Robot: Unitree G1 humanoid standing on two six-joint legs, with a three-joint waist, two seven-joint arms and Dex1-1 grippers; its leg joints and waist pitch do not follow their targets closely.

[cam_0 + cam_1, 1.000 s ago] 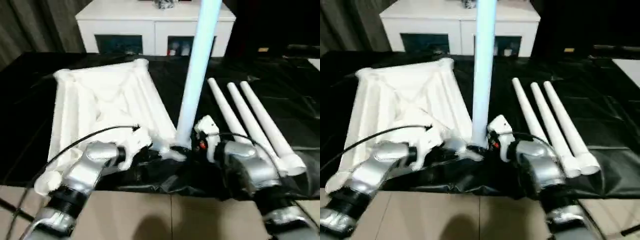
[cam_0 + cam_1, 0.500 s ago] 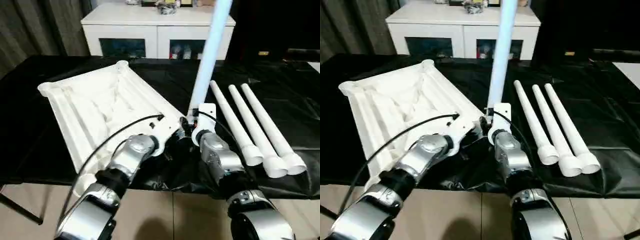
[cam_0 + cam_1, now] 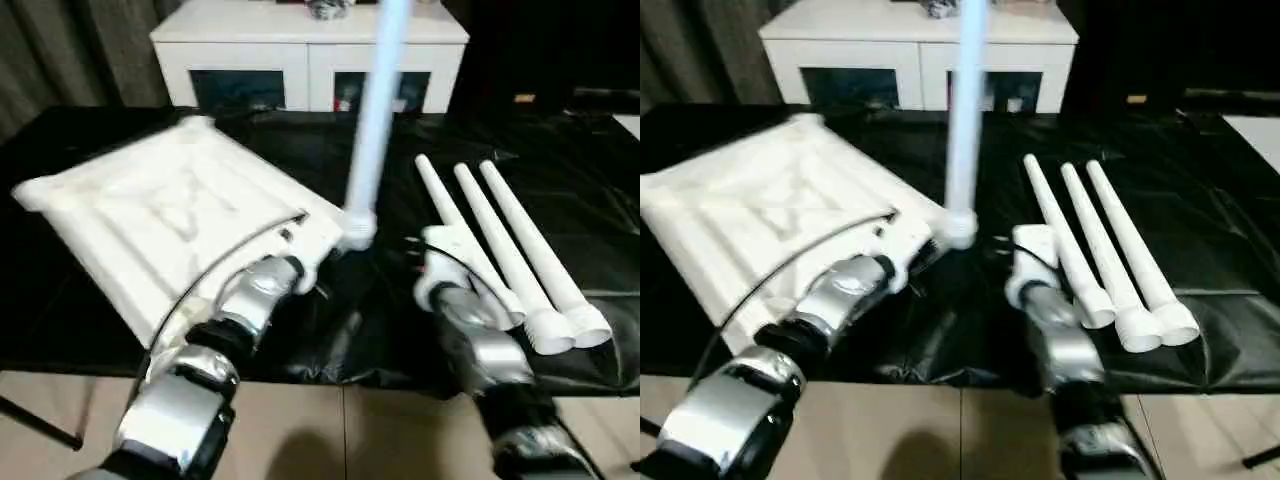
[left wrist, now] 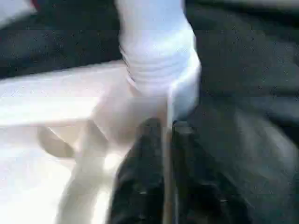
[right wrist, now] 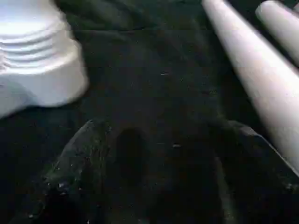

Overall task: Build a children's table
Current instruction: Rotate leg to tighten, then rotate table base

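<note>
White plastic table panel [image 3: 170,210] lies underside up, ribs showing, on the black sheet [image 3: 600,200] that covers the tabletop. It sits approx. 10 o'clock from scene centre, turned at an angle w/ one corner pointing toward 4 o'clock. At that corner one tapered white leg [image 3: 372,130] stands in the round socket [image 3: 357,228], roughly upright w/ a slight lean, and its upper end runs out past the picture's top edge toward 12 o'clock.

Left tool [image 4: 163,126] is at that same corner, reaching in from 7 o'clock. Its two black fingers [image 4: 145,140] are clenched close together on a thin white rib of the panel, right below the socket. The threaded-looking collar of the leg sits just beyond the fingertips.

Right tool [image 5: 161,135] is released: fingers spread wide, nothing between them, black sheet underneath. It hovers at approx. 4 o'clock of the socket, near but apart from it, between the standing leg and the spare ones.

Three more legs [image 3: 500,245] lie side by side on the sheet at 3 o'clock, nearly touching each other, thick ends toward the robot, thin ends pointing to 11 o'clock. The nearest one lies just beside the right tool.

White cabinet [image 3: 310,50] w/ glass doors stands behind the tabletop at 12 o'clock.
</note>
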